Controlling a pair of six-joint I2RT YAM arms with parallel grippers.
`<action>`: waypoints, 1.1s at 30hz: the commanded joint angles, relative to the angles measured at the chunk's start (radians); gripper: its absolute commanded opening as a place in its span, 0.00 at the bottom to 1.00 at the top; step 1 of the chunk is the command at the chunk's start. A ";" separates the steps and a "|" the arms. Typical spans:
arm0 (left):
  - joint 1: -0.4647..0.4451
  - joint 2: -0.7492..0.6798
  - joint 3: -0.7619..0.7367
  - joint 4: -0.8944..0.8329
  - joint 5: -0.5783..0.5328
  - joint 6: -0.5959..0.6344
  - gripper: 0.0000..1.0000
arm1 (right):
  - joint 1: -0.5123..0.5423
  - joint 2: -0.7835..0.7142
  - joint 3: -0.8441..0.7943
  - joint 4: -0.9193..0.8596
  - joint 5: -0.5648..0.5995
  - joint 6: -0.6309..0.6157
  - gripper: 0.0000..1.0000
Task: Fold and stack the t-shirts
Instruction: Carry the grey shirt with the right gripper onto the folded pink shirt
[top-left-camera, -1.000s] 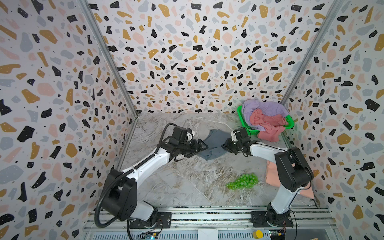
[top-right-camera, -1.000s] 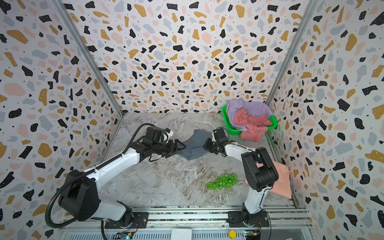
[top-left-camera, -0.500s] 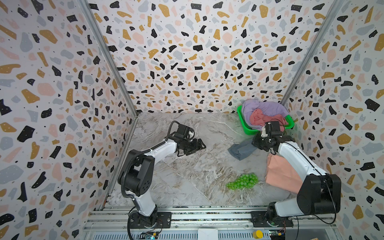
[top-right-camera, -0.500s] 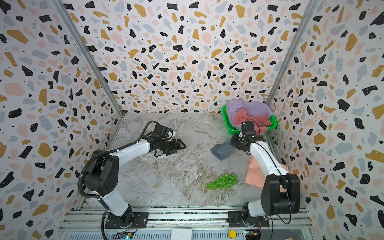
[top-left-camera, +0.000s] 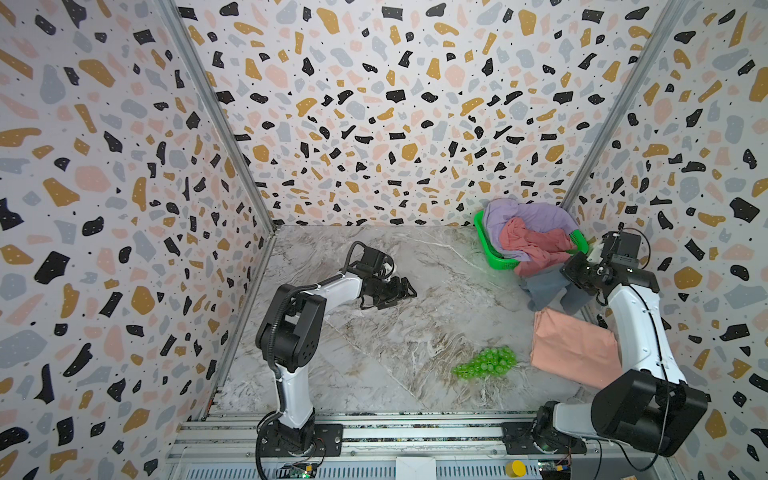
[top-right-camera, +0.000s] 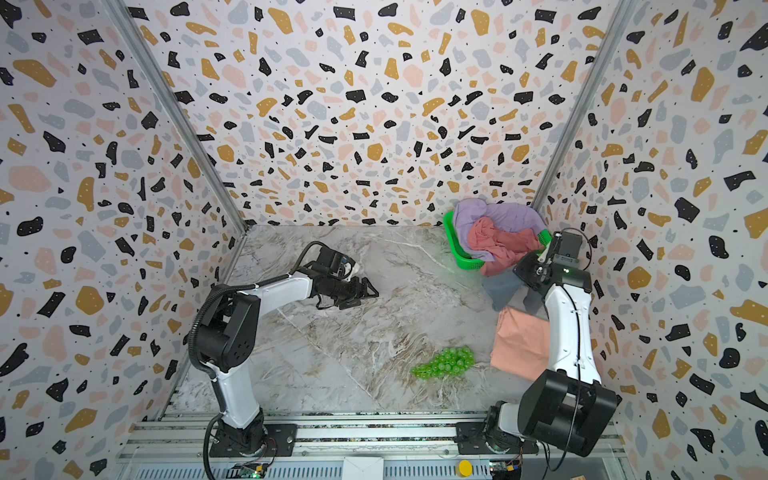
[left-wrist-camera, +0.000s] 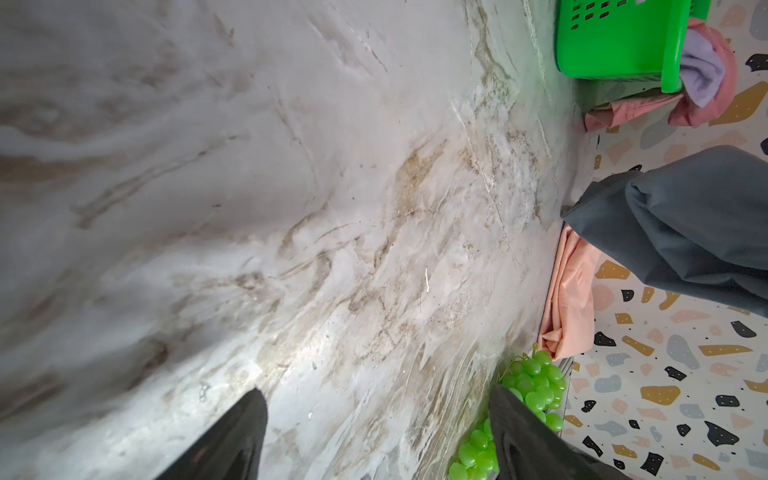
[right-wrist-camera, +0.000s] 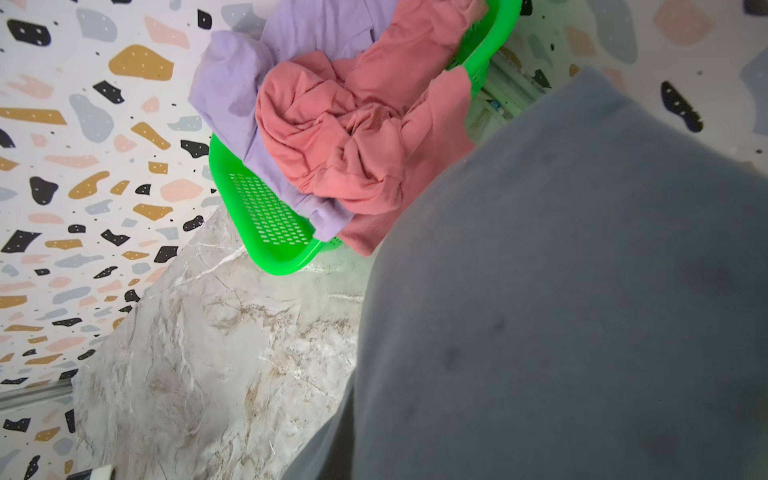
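Observation:
My right gripper (top-left-camera: 570, 277) is shut on the slate grey t-shirt (top-left-camera: 548, 293), which hangs bunched from it beside the basket, above the far end of the folded salmon peach t-shirt (top-left-camera: 573, 349). In the right wrist view the grey t-shirt (right-wrist-camera: 561, 311) hides the jaws. A lilac t-shirt (top-left-camera: 523, 214) and a rose pink t-shirt (top-left-camera: 536, 245) lie crumpled in the green basket (top-left-camera: 492, 253). My left gripper (top-left-camera: 405, 291) stands open and empty low over the middle of the table; in the left wrist view its fingertips (left-wrist-camera: 237, 436) frame bare marble.
A bunch of green grapes (top-left-camera: 486, 363) lies at the front right, next to the peach t-shirt (top-right-camera: 521, 345). The basket (top-right-camera: 461, 253) sits in the back right corner. Terrazzo walls close in the marble table (top-left-camera: 353, 353) on three sides.
My right gripper has carried the grey t-shirt from the table's middle to the right, beside the basket. My left gripper let go of it and stays open near the middle.

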 joint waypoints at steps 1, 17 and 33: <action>0.008 0.011 0.047 0.015 0.041 0.016 0.84 | -0.023 0.060 0.108 -0.031 -0.056 -0.085 0.10; 0.022 0.056 0.068 0.026 0.064 -0.002 0.84 | -0.307 -0.221 -0.253 -0.161 0.040 -0.153 0.40; 0.024 0.052 0.083 0.024 0.057 -0.010 0.83 | -0.360 -0.406 -0.127 -0.222 0.123 -0.025 0.97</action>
